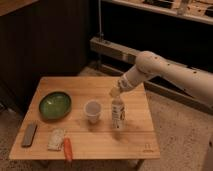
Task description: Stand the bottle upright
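Cup point(93, 110) mid-table, bottle point(118, 114) just right of it toward the table's point(140, 142) front-right, long axis vertical, already standing; gripper point(115, 92) sits directly above its cap, touching or just clear — grip state unreadable.

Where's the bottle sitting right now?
In the camera view, the bottle stands upright on the table's right half, just right of the cup, with the gripper directly above its cap.
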### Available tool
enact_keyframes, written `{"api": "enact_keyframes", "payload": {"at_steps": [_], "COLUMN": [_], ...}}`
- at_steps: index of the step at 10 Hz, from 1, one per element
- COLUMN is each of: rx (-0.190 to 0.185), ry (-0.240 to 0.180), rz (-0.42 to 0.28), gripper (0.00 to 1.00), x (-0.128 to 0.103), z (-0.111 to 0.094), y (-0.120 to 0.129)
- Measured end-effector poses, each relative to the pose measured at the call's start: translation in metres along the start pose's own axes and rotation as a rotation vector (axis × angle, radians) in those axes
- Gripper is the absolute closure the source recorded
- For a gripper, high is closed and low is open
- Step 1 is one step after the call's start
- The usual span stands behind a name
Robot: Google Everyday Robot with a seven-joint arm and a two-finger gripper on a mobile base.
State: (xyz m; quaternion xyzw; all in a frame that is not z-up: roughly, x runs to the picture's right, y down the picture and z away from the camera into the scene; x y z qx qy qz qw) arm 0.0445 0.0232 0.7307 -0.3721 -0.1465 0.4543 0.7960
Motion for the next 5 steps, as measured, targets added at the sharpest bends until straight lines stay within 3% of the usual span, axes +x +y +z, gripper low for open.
{"api": "enact_keyframes", "payload": {"at_steps": [5], "rx": [-0.074], "ry": [-0.058], "rz": [-0.096], "gripper": [0.98], "x": [0.0063], "z": [-0.0006], "y": [0.0040]}}
